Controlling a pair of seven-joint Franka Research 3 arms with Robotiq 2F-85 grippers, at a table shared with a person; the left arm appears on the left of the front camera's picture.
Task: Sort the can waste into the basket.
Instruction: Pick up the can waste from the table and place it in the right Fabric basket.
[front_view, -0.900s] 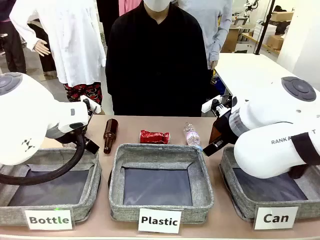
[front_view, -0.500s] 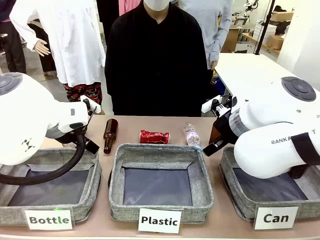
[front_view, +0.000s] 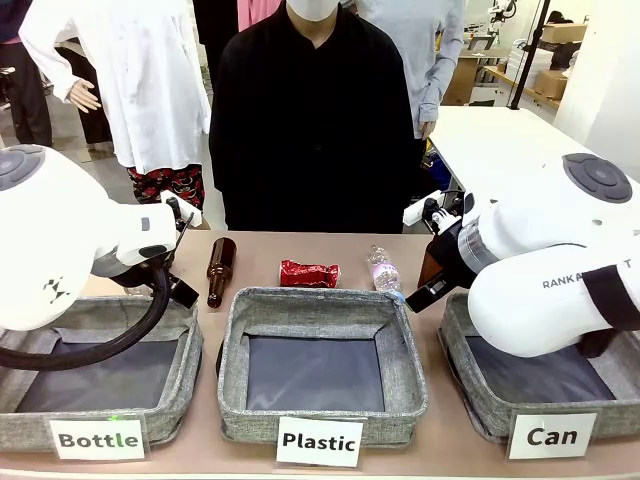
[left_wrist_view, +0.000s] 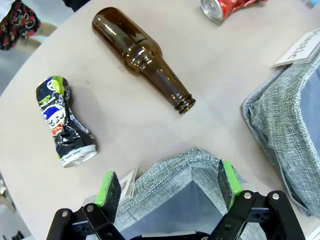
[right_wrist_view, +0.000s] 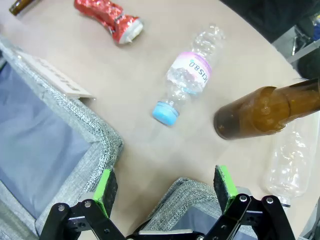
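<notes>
Left gripper and right gripper are hanging wide open, empty. On the table the red can and dark can are lying outside the Can basket; crushed sides are possibly inviting a slip.

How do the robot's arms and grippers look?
The left arm and right arm are rounded white shells with grey caps. The right bears dark lettering; a black cable loops under the left. The left gripper and right gripper are black, green-padded.
</notes>
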